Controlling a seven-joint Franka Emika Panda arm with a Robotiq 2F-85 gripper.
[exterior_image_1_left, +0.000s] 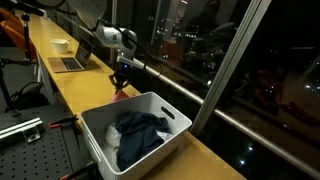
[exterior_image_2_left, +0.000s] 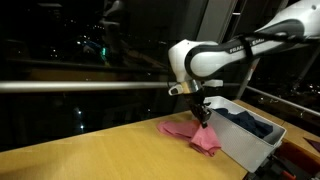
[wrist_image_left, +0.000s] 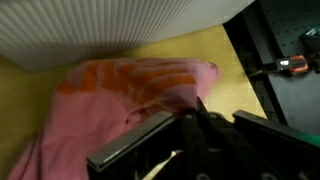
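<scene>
Beside white bin (exterior_image_2_left: 243, 148), on table (exterior_image_2_left: 90, 150): gripper (exterior_image_2_left: 203, 118) pinching pink cloth (exterior_image_2_left: 205, 140). Grasp step, seemingly; any lift needs firm hold, clearance over bin wall.

1. In an exterior view the white robot arm (exterior_image_2_left: 250, 45) carries a short line of dark lettering along its forearm. It is too small to read.
2. In the wrist view the pink cloth (wrist_image_left: 120, 90) shows blurred orange markings, and no letters can be made out.
3. No other text, label, brand or number can be read in any view.
</scene>
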